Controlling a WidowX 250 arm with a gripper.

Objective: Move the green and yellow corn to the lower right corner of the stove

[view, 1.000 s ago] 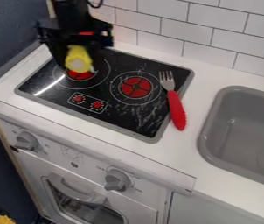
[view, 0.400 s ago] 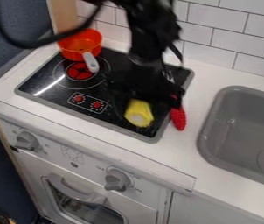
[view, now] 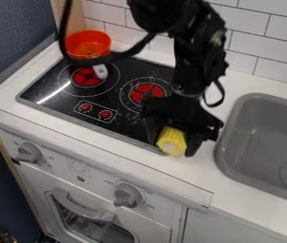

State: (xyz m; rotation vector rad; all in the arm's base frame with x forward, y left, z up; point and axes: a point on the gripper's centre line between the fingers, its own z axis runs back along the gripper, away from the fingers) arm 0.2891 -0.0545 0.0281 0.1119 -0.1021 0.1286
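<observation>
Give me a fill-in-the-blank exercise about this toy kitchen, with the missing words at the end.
The corn in the black gripper is coloured ____. In the camera view, the orange pot is near the back ____ corner of the black stovetop. The number of large red burner circles showing on the stovetop is ____. In this view, the grey sink lies to the ____ of the stovetop.

Missing words: yellow; left; two; right.
</observation>
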